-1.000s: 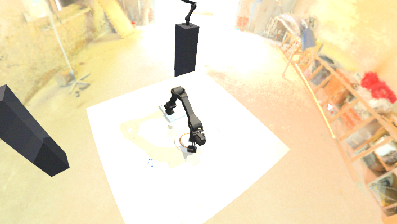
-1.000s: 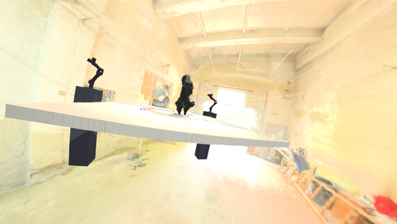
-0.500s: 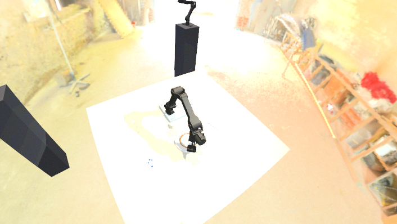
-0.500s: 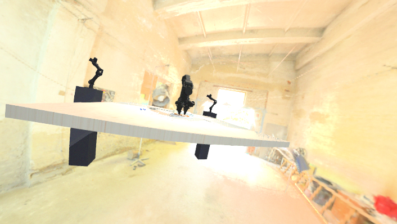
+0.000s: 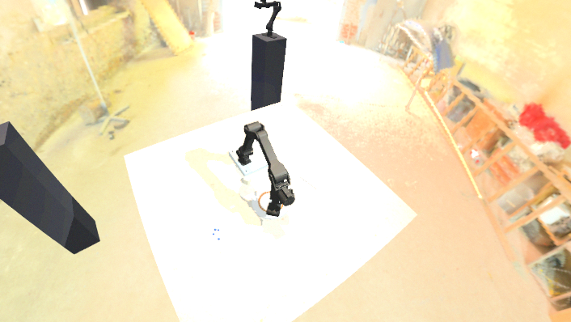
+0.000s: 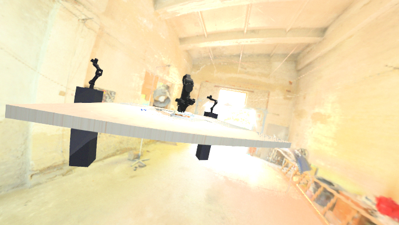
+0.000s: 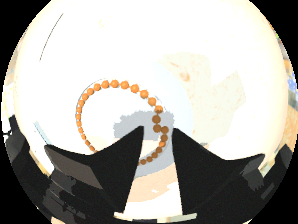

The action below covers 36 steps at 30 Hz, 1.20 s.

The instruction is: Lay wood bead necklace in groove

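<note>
The orange bead necklace lies as a loop on the pale round bead board. In the wrist view its upper and left beads follow a smooth curve beside a thin grey line. Its right side has a kink, with two darker, shaded beads side by side. My gripper points down over that kinked side. Its fingers are partly open, with a gap between the tips and nothing gripped. Beads show in and beyond the gap; the left finger hides some lower beads. Glare hides most of the groove.
The white table carries the arm's pale base plate behind the board. Several small blue marks lie to one side. Dark pillars stand beyond the table edges, some with other small arms on top.
</note>
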Each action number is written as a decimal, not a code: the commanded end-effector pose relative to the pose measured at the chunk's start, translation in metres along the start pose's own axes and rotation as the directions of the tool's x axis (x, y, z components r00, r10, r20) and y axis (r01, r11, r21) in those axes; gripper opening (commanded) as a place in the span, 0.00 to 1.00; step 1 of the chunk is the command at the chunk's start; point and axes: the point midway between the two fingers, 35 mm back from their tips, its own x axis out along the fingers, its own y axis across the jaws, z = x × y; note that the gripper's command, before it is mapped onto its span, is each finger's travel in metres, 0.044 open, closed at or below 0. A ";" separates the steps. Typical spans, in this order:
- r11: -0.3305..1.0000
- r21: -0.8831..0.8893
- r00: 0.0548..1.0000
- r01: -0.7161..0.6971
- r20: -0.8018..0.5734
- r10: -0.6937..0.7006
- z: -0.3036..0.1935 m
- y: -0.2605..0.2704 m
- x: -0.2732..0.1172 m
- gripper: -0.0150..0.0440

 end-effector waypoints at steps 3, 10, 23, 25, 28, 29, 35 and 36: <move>1.000 0.000 1.000 0.002 0.002 -0.002 0.000 0.000 0.001 0.46; 1.000 0.002 1.000 -0.001 0.000 0.001 0.000 0.000 0.011 0.46; 1.000 0.006 1.000 -0.006 -0.003 0.006 -0.001 0.002 0.031 0.46; 1.000 0.006 1.000 -0.006 -0.003 0.006 -0.001 0.002 0.031 0.46; 1.000 0.002 1.000 -0.002 -0.002 0.002 -0.001 0.001 0.029 0.41; 1.000 0.002 1.000 -0.002 -0.002 0.002 -0.001 0.001 0.029 0.37; 1.000 0.002 1.000 -0.002 -0.002 0.002 -0.001 0.001 0.029 0.25; 1.000 0.002 1.000 -0.002 -0.002 0.002 -0.001 0.001 0.029 0.25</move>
